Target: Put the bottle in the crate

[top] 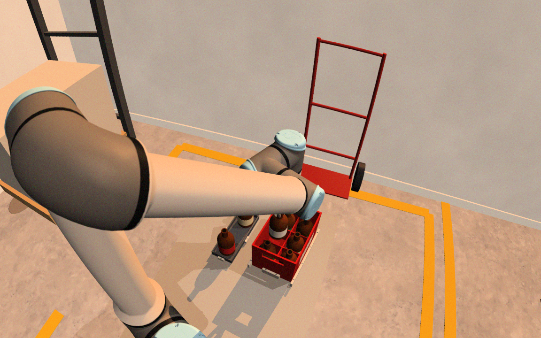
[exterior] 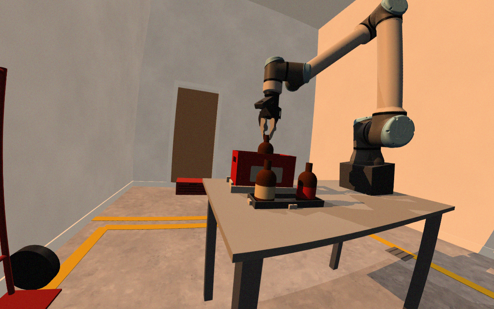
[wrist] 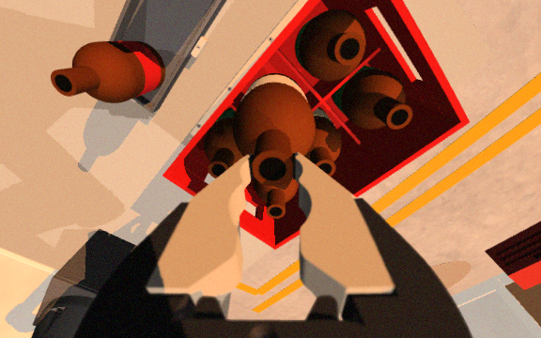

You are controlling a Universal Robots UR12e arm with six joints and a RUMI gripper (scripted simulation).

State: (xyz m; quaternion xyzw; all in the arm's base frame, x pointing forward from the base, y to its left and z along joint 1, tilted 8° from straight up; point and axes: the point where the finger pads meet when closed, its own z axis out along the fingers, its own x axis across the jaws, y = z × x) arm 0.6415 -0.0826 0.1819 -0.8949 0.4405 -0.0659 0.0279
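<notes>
- The robot arm (top: 222,185) (exterior: 389,69) rises from its pedestal (exterior: 387,176), bends at a high elbow and slopes down to the wrist, its gripper (top: 279,215) (exterior: 267,136) (wrist: 272,156) pointing down over the crate.
- The table (top: 297,311) (exterior: 317,226) (wrist: 31,141) carries crate and tray side by side, a narrow strip of tabletop between them.
- The red crate (top: 264,256) (exterior: 287,169) (wrist: 411,160) holds five other bottles, their necks close around the working slot; the fingertips are above its rim.
- The dark tray (top: 241,241) (exterior: 272,204) (wrist: 172,33) bears two upright bottles, one cream-labelled (top: 245,220) (exterior: 265,184), one red-labelled (top: 226,241) (exterior: 307,180) (wrist: 111,70), with open tray floor between.
- The white-labelled bottle (top: 278,226) (exterior: 265,147) (wrist: 275,113) is gripped by the neck, upright and partly inside the crate, its shoulders above the rim and above its neighbours. Its base is hidden; whether it touches the slot floor cannot be told.
</notes>
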